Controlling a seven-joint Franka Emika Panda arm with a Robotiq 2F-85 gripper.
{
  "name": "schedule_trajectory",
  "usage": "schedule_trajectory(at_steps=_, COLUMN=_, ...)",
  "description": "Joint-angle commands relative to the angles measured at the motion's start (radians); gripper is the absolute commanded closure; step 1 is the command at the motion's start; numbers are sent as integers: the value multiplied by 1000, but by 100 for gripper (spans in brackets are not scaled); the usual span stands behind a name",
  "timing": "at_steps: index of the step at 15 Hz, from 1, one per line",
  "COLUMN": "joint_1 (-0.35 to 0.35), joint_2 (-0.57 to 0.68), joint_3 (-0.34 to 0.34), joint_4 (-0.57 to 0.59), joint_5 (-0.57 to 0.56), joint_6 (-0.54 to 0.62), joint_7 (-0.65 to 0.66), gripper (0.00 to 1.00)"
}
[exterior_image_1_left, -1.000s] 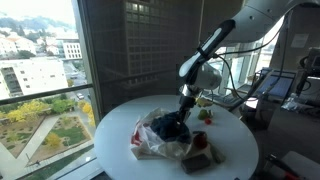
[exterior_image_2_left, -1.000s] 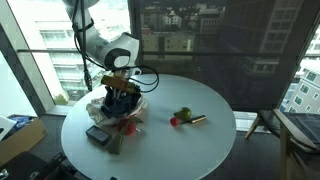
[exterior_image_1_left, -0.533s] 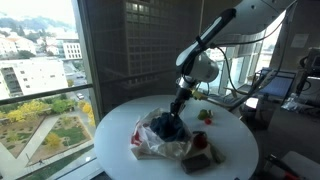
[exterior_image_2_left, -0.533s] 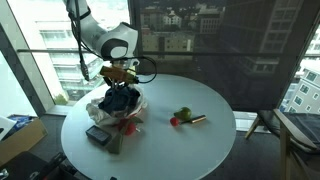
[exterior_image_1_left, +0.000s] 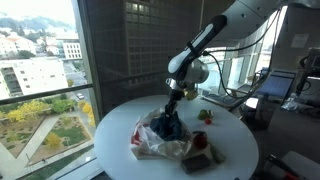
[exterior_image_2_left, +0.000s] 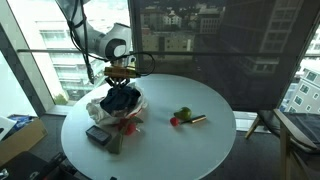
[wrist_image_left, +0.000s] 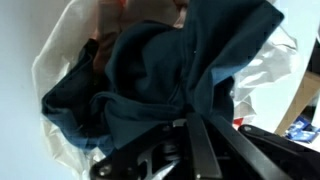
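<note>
The jaws of the gripper (wrist_image_left: 190, 128) are seen clamped together on a bunched fold of the cloth (wrist_image_left: 150, 80), a dark blue fabric that is pinched at its top and hangs from the fingertips. In both exterior views the gripper (exterior_image_1_left: 172, 98) (exterior_image_2_left: 121, 74) is held above the table, pointed downward, and the cloth (exterior_image_1_left: 168, 124) (exterior_image_2_left: 120, 98) is drawn up into a peak beneath it, while its lower part is gathered inside the bag (wrist_image_left: 62, 62). The bag (exterior_image_1_left: 148, 142) (exterior_image_2_left: 98, 108) is of crumpled clear plastic, is spread open around the cloth and is laid on the round white table (exterior_image_1_left: 118, 112) (exterior_image_2_left: 200, 145). A small red item (exterior_image_2_left: 127, 127) is seen at the bag's edge; what it is cannot be told. A dark flat box (exterior_image_2_left: 98, 134) is set just beside the bag, near the table's rim. Well apart from the bag, on the bare tabletop, a green item and a small red one are found, with a tan stick (exterior_image_2_left: 198, 119) touching the green one or just beside it. The arm (exterior_image_1_left: 215, 35) (exterior_image_2_left: 95, 35) is bent over the table from above, and a tall window (exterior_image_1_left: 40, 70) with a view of buildings is seen behind
</note>
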Motion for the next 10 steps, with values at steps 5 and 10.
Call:
schedule_trajectory(at_steps=5, joint_1=66, joint_2=219, joint_3=-39, joint_4=193, joint_5=-194, joint_6=-47, joint_7=58, gripper=99)
schedule_trajectory(at_steps=10, joint_1=62, joint_2=268, joint_3=-35, joint_4=267, joint_5=-195, joint_6=-171, joint_7=60, gripper=99)
